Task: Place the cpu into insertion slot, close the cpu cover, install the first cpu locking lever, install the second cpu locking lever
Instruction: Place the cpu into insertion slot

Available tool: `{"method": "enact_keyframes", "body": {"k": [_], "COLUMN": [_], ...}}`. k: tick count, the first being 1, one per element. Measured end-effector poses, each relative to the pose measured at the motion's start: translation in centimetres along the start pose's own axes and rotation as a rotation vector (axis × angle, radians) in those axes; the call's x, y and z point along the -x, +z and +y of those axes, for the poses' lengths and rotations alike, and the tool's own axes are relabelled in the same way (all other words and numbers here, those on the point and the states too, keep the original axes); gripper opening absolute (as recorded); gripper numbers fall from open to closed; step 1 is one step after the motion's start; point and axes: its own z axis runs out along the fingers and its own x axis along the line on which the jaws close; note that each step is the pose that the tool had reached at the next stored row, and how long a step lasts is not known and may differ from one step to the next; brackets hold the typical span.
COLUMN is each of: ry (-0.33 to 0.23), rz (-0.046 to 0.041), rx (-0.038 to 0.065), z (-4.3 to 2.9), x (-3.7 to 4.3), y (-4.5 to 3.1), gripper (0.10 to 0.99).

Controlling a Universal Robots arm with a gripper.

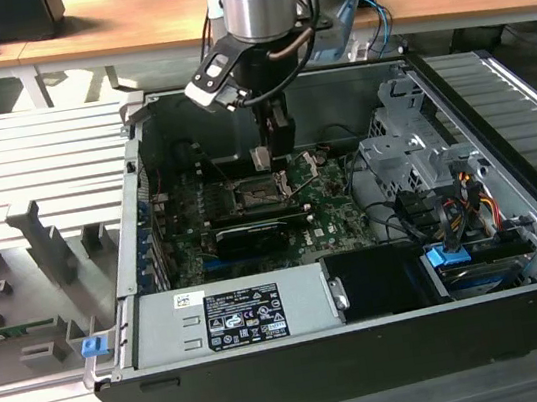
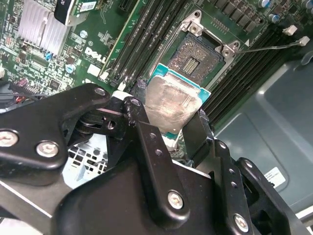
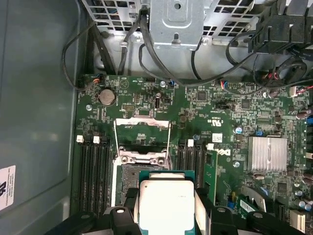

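Grey ribbed bench (image 1: 29, 156) under the open computer case (image 1: 374, 362), wooden desks (image 1: 101, 29) behind, and I'm reaching down inside over the green motherboard (image 3: 230, 112). I'm holding the cpu (image 3: 166, 200) flat, my claw (image 2: 171, 125) pinching its two opposite edges, silver face turned up towards both wrist views. It's hanging partly over the insertion slot (image 2: 195, 58), which is lying bare with its dark contacts showing. So I'm judging step one as under way but not finished: the chip isn't seated. The cpu cover (image 3: 142, 123) is lying flipped back off the socket and a thin locking lever (image 2: 269, 46) is swung out, so closing and both levers are left. The gap between chip and socket I can't tell; my fingers (image 2: 146, 147) and the chip are hiding the slot's near half.
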Motion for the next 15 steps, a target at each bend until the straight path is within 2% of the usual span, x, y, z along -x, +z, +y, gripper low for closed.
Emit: {"method": "enact_keyframes", "body": {"k": [4,8,15], "ry": [0.059,0.060,0.059], "rz": [-0.0031,-0.0032,-0.0032], "rx": [0.000,0.000,0.000], "z": [-0.02,-0.27,-1.13], "x": [0.00,-0.04,-0.09], "y": [0.26,0.60,0.80], "gripper": [0.541,0.541,0.541]}}
